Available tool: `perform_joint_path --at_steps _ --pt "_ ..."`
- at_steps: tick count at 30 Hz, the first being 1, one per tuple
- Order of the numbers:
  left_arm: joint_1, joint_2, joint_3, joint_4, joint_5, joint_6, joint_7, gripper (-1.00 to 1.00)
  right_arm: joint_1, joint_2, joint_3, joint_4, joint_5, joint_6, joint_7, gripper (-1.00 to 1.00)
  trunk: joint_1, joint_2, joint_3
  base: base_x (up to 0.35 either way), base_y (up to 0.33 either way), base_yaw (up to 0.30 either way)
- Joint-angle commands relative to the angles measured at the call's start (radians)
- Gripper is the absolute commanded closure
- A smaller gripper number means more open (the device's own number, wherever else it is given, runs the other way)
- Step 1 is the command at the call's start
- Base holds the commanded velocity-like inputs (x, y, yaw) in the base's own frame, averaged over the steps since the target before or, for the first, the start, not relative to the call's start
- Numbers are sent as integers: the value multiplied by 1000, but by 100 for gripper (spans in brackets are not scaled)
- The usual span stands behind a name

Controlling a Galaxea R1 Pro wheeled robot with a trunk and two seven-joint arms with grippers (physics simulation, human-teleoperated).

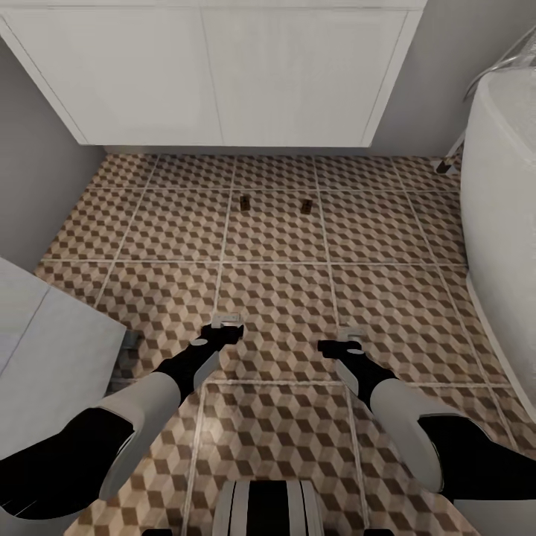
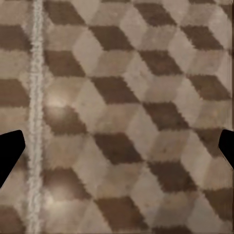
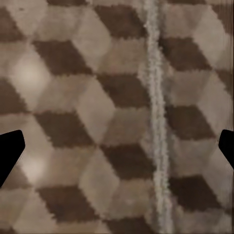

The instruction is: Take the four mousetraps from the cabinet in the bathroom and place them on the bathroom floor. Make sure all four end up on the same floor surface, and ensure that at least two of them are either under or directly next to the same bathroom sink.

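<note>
Two small dark brown mousetraps (image 1: 243, 202) (image 1: 306, 206) lie side by side on the bathroom floor (image 1: 275, 298), one tile row in front of a white two-door unit (image 1: 216, 74). Both arms reach down and forward over the cube-patterned tiles, well short of the traps. My left gripper (image 1: 223, 327) (image 2: 117, 148) is open, its dark fingertips (image 2: 9, 151) far apart over bare tile. My right gripper (image 1: 339, 344) (image 3: 117, 148) is open too, with only tile and a grout line between its fingertips (image 3: 9, 151). The cabinet is in view.
A white bathtub (image 1: 499, 223) curves along the right side. A pale grey-white box-like unit (image 1: 45, 357) juts in at the left beside my left arm. Grey walls flank the white unit at the back.
</note>
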Motion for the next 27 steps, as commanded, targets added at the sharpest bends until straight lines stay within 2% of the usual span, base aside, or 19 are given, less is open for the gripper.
perform_joint_path --at_steps 1,27 --pt "0 1 -9 1 9 -2 5 -100 0 0 2 -1 -4 3 -4 -100 -1 0 3 0 0 0" --pt "0 2 -7 2 13 -9 3 -100 0 0 2 -1 -4 4 -7 -100 -12 6 104 0 0 0"
